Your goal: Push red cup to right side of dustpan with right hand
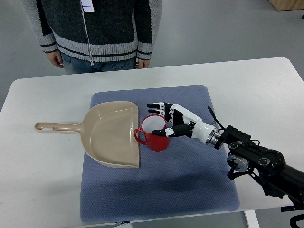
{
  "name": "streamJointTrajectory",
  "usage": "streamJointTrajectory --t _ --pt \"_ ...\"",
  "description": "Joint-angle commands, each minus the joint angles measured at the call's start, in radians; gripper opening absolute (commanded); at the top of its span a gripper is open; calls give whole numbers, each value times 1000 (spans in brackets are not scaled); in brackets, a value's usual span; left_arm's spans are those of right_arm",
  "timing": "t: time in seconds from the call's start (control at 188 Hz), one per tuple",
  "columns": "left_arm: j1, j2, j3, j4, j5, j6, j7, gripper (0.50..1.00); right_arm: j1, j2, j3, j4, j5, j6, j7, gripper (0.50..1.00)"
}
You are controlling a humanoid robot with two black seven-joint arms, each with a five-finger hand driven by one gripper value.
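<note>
A red cup [153,134] with a white inside stands upright on the blue mat [190,166], its handle pointing left and touching the right edge of the beige dustpan [111,133]. My right hand [164,118] comes in from the lower right. Its fingers [159,107] are stretched out flat behind the cup's far rim, and the thumb rests against the cup's near side. The hand touches the cup without closing around it. The dustpan lies flat with its long handle [57,127] pointing left over the white table.
A person in a grey striped sweater [95,28] stands at the far edge of the white table [266,95]. The mat covers the middle of the table. My right forearm [256,159] crosses the mat's right edge.
</note>
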Motion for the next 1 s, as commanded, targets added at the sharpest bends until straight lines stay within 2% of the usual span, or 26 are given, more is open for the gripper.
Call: streamJointTrajectory --t 0.0,0.32,0.538,0.656,0.81,0.901,0.997 --pt "0 0 0 0 0 0 0 1000 11 -17 -1 2 34 8 0 932" --pt "0 0 0 -3 0 0 0 1000 34 -57 -1 15 57 28 0 932" --pt "0 0 2 -4 0 0 0 1000 54 -83 14 10 101 14 -2 932" --pt "0 0 0 -4 0 0 0 1000 67 -82 66 -14 244 -1 -11 932" --pt "0 0 2 -4 0 0 0 1000 68 -78 138 -82 591 -13 -115 934" --pt "0 0 2 -6 2 0 0 1000 63 -82 141 -100 781 14 -130 934" --pt "0 0 2 -7 2 0 0 1000 60 -83 152 -102 833 80 -126 934"
